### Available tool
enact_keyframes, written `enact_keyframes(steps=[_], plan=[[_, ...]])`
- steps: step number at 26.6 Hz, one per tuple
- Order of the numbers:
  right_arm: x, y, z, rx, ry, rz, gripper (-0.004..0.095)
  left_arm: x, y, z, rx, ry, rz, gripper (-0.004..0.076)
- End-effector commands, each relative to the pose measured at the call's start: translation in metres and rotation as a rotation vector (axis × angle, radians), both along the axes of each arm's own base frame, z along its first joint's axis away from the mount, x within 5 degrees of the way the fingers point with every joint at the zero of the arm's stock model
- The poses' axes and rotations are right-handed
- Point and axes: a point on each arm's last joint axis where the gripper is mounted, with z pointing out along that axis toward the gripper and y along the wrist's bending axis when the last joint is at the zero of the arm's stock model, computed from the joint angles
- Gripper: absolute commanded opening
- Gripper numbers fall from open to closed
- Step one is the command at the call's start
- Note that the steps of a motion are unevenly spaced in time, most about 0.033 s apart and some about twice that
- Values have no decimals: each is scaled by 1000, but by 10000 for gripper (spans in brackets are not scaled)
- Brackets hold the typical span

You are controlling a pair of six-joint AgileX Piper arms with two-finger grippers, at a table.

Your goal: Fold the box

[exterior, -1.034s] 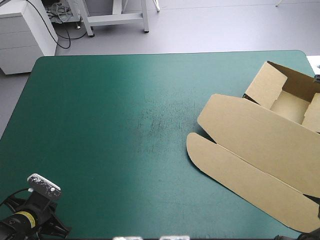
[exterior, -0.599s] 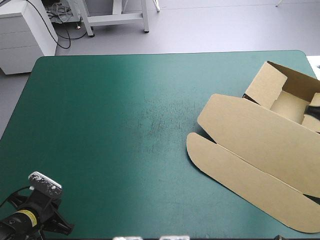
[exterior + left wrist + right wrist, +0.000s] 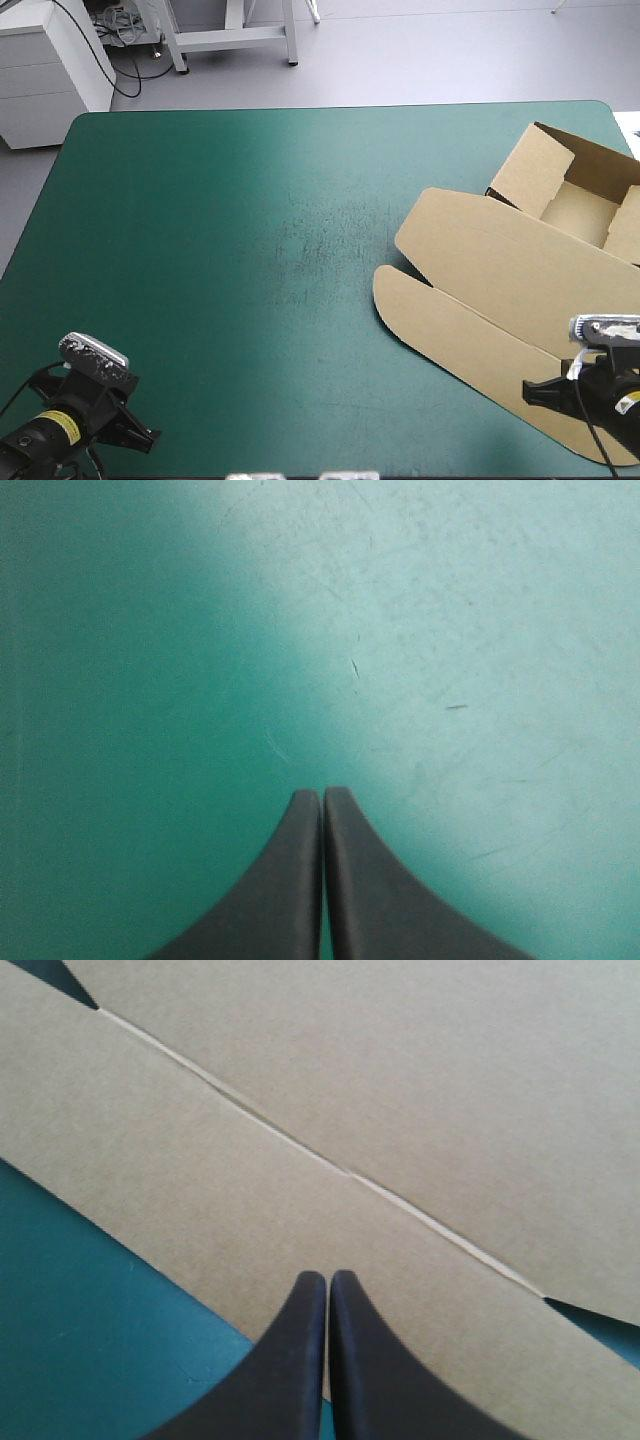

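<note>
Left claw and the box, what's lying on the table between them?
Nothing: only bare teal-green cover stretches from the left claw to the box, as the high view shows.

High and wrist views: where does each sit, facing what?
High view: above and behind the robot, facing down on the teal-green cover and the box; both arms at near edge.
Left wrist view: over the shut left gripper, facing bare cover.
Right wrist view: over the shut right gripper, facing the box's flat lid.
Shared: high and right wrist both show the box.

No writing, label, brand, number or sign could be read on the box (image 3: 500,262) or the desk (image 3: 200,250).
</note>
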Motion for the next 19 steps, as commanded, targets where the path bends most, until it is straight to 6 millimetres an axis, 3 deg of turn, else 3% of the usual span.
enact_keyframes(steps=[1,3,8,19], plan=[[-7,7,-3,22,-119,48,-4,6,-5,4,-38,-65,-18,-10],[-16,11,-12,25,-143,80,-4,5,-5,4,-46,-70,-24,-10],[-25,15,-9,-4,-231,123,-4,1,-3,6,-65,-96,-21,-10],[-25,15,-10,-8,-238,123,-4,0,-3,6,-71,-96,-16,-10]])
